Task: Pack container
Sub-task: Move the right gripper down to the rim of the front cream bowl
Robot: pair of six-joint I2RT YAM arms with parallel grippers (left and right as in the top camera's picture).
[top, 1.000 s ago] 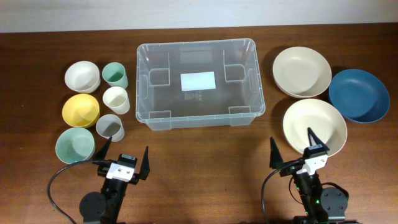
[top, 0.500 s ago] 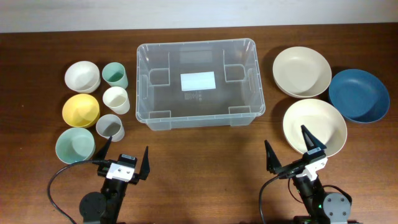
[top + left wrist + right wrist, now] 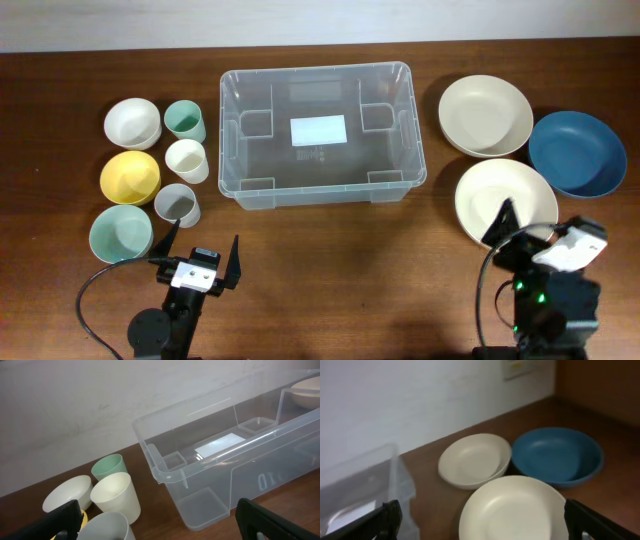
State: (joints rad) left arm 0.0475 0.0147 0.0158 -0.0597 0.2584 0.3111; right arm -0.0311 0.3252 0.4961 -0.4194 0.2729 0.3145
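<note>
Wood tabletop [image 3: 330, 250]: your right gripper [image 3: 485, 521] swung twd cream bowl [image 3: 510, 190] nr right edge, likely first pick; both jaws wide, empty.

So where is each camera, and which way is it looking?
Overhead: above the table, looking down at the container, cups, bowls; both arms show.
Left wrist: on the left arm, facing container and cups; left claw tips show.
Right wrist: on the right arm, facing bowls; right claw tips show.
Shared: both wrist views see the container.

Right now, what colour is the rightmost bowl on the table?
The rightmost bowl is dark blue, shown best in the overhead view.
</note>
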